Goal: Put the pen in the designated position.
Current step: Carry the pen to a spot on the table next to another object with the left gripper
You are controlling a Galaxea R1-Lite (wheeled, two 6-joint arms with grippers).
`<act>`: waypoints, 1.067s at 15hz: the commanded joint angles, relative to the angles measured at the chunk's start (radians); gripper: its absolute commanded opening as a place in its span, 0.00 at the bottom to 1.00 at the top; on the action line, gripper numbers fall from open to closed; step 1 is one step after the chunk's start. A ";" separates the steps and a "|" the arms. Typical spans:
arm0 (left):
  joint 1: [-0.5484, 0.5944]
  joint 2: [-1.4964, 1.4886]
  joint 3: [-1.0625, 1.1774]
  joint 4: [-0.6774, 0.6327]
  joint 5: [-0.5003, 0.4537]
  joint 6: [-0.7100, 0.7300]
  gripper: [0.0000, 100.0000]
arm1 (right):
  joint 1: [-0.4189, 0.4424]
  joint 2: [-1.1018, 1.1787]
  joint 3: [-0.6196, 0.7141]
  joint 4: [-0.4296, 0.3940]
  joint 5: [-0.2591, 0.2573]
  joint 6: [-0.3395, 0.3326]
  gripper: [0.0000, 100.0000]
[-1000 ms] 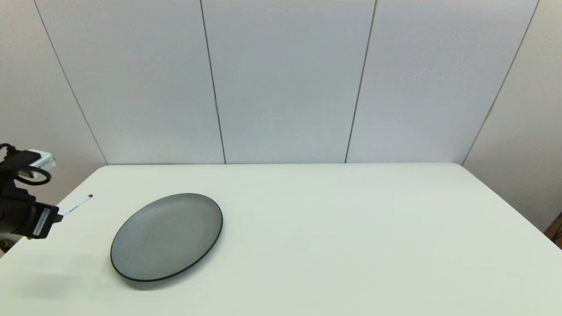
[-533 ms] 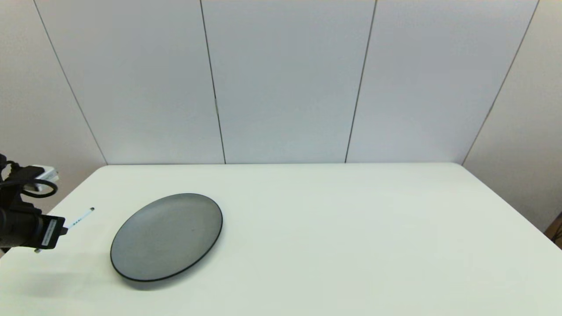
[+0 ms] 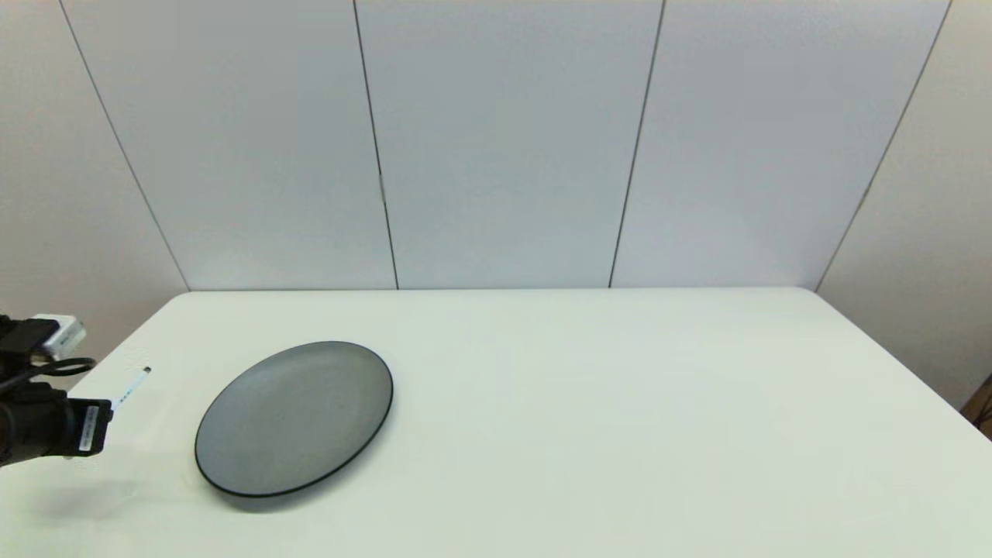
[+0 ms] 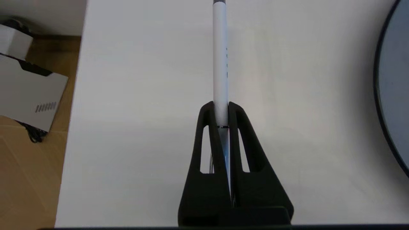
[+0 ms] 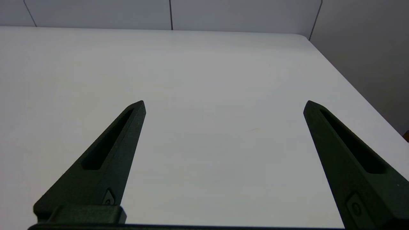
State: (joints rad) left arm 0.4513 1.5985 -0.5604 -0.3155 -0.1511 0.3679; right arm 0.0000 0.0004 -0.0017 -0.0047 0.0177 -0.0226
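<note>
I see the pen (image 4: 220, 64) as smooth, glossy white plastic in my left pincer (image 4: 220, 110)'s matt black fingers (image 4: 204, 143), over a matt white surface (image 4: 143, 111).

The white table (image 3: 589, 403) has a plain, matte top with rounded far corners; its far edge meets the panelled wall, and its left edge runs close beside the wall on that side; one thing lies directly on it — a round grey plate (image 3: 294, 417) with a thin dark rim, resting flat on the left half, nearer the left edge than the middle; the wide stretch to the plate's right is bare white surface — unmarked but for a faint, thin line
</note>
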 commanded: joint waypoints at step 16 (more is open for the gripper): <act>0.004 0.098 0.185 -0.287 -0.096 -0.029 0.00 | 0.000 0.001 0.000 0.000 0.001 0.000 1.00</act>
State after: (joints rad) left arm 0.4560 1.6760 -0.3738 -0.5970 -0.2457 0.3347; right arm 0.0000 0.0004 -0.0017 -0.0038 0.0177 -0.0221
